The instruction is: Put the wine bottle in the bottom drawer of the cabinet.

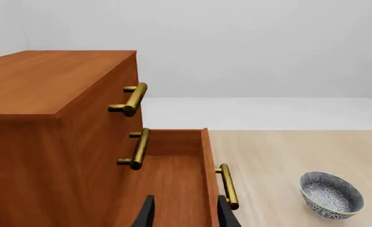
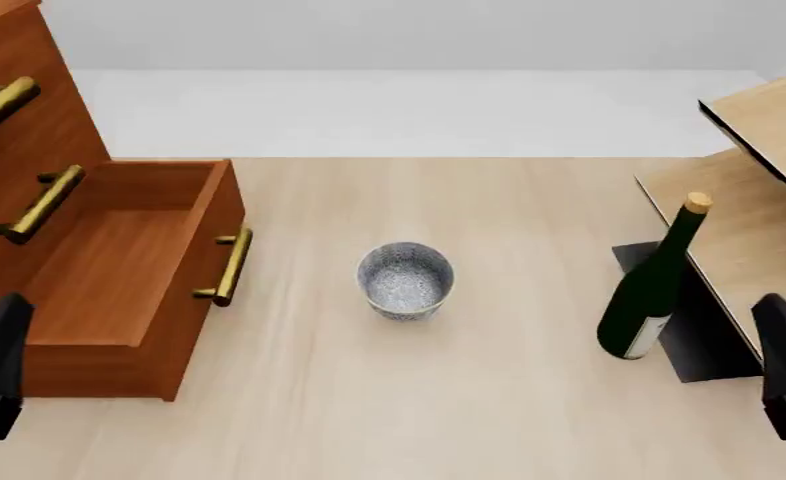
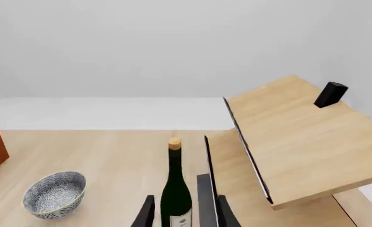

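At right of front view, wine bottle (image 2: 649, 290) stands upright on worktop (image 2: 500, 400) beside pale shelf unit (image 2: 753, 230). Bottom drawer (image 2: 126, 260) of cabinet (image 2: 20, 130) pulled open at left. Patterned bowl (image 2: 405, 280) centre. Both grippers' jaws open, empty: left gripper (image 1: 184, 213), right gripper (image 3: 184, 213).

The wine bottle's (image 2: 649, 290) white label shows no readable text.
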